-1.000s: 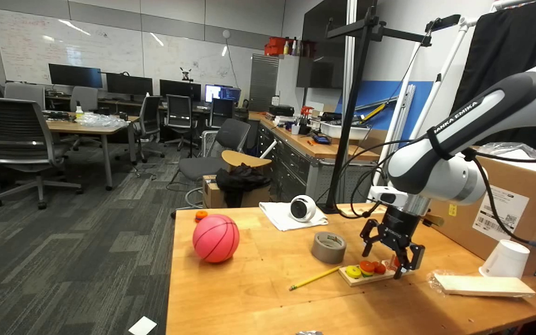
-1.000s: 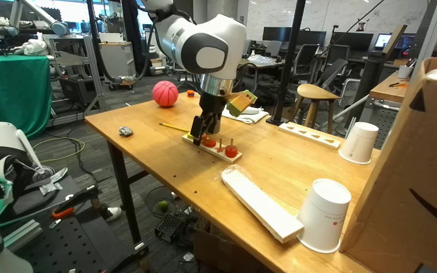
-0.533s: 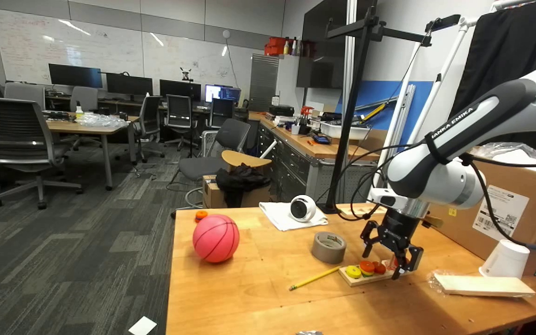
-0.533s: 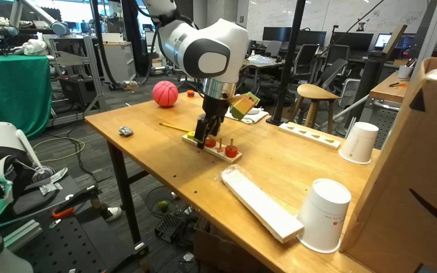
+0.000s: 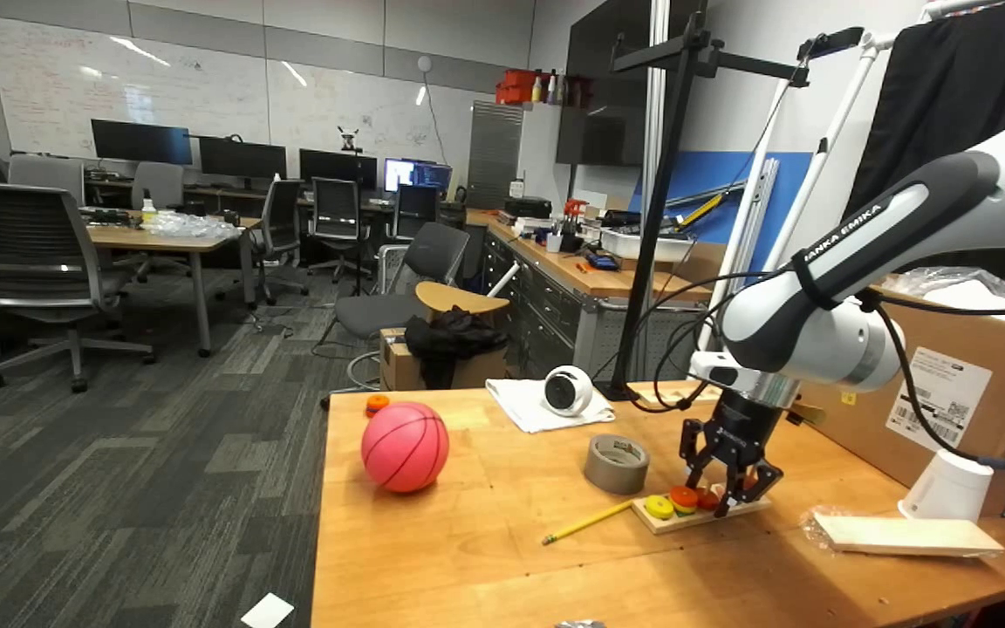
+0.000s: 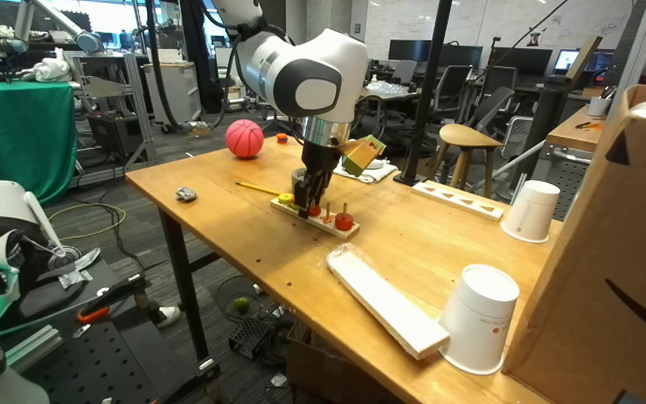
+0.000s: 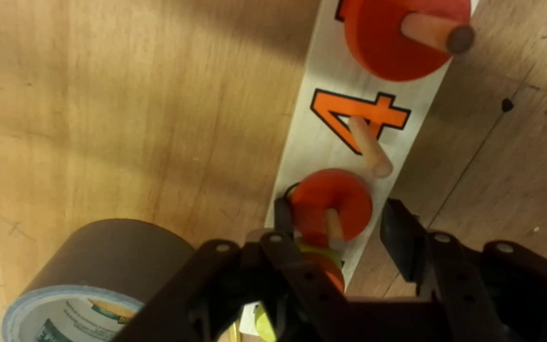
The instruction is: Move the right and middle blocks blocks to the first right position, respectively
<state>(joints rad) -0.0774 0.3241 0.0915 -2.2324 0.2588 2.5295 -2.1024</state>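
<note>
Exterior view: wooden table (image 5: pixel 468 558), carpet (image 5: pixel 180 488), whiteboard (image 5: pixel 145 96); claw (image 5: pixel 706 497) astride red disc (image 5: pixel 707 501).

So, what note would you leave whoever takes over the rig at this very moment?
Gripper: closed partway around the middle red disc, a gap showing on one side.
Where: that disc is on its peg; the end red disc is on the end peg; the bare "4" peg stands between.
Done: can't tell; neither disc is lifted.
Left: probably grasp, lift and move each; target peg unclear.
</note>
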